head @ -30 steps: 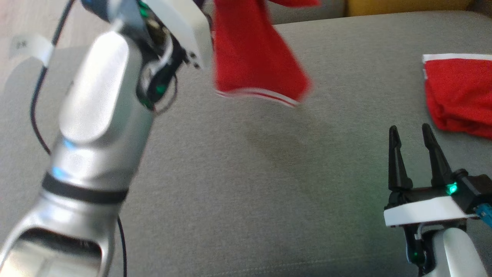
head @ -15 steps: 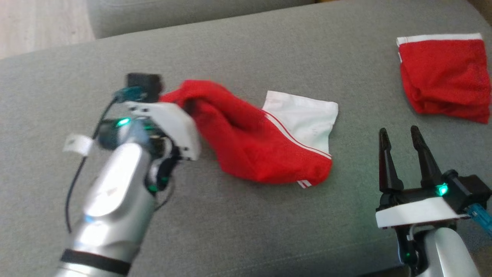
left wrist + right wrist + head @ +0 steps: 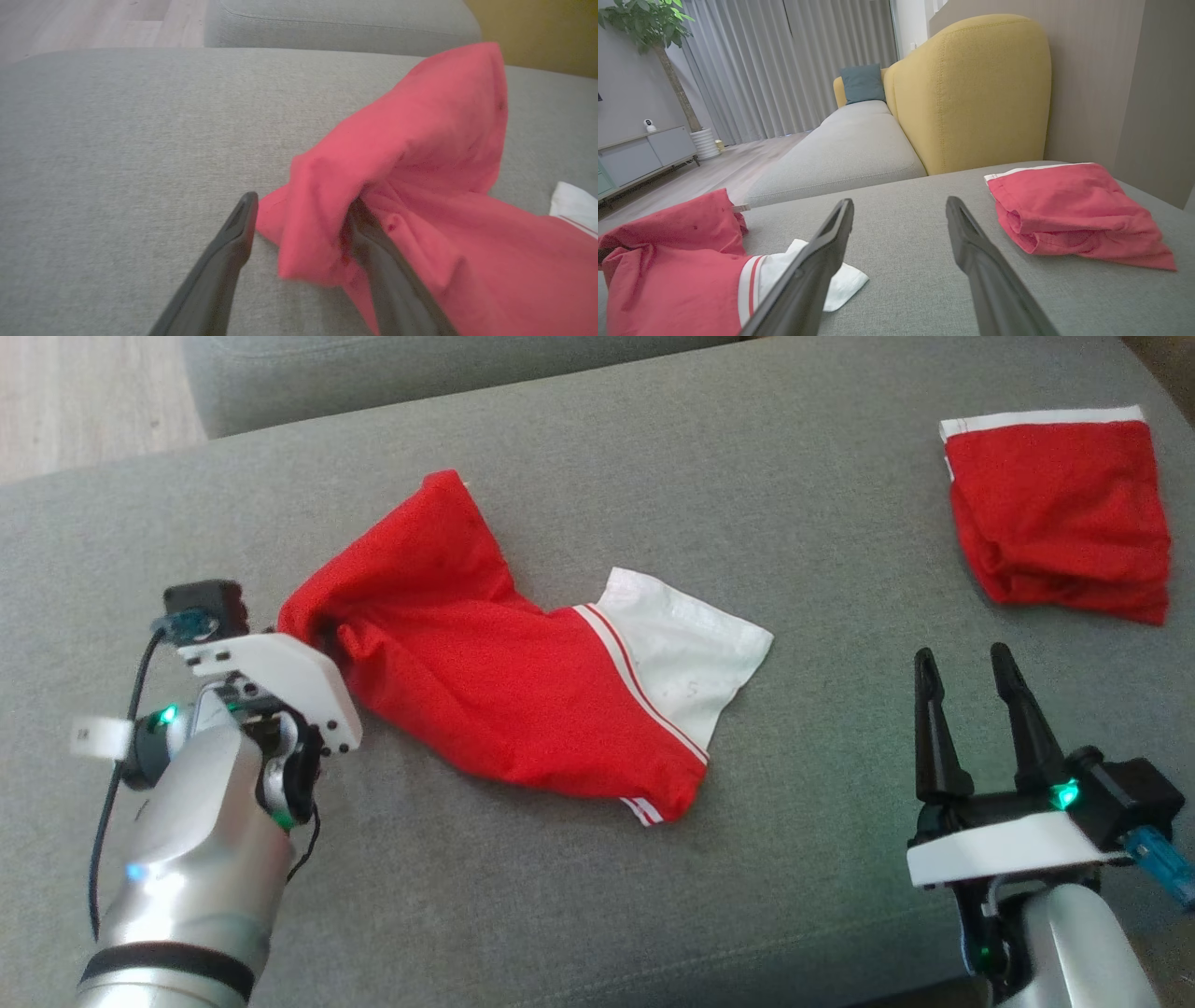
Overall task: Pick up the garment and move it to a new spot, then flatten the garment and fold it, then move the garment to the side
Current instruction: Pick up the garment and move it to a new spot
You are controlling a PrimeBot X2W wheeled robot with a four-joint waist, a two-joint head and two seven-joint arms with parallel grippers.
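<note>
The red mesh garment with a white panel and thin white stripes may be dragged out of place if the left pincer draws back carelessly, I think, because a fold of the red cloth hangs over one of its fingers and could catch on it. The lifted part would then fall into a new crumple and make the flattening harder. A second risk, in my judgement, is that the thin cloth slides on the grey fabric sofa cushion when one side is smoothed while the other side is not held. The garment lies on this cushion, directly in front of the left pincer and touching it. It stretches toward the right pincer, ending near it but apart from it. It is not flat: the end at the left pincer is bunched into a raised hump, one red part points away from that pincer, and the white panel is spread at the far end beside a turned striped hem. The left pincer's fingers stand apart, with the fold between and over them, so nothing is clamped. The right pincer is also spread wide and empty. Beyond the right pincer, a little to its right, lies a folded red cloth bundle with a white edge, well apart from the task's garment.
</note>
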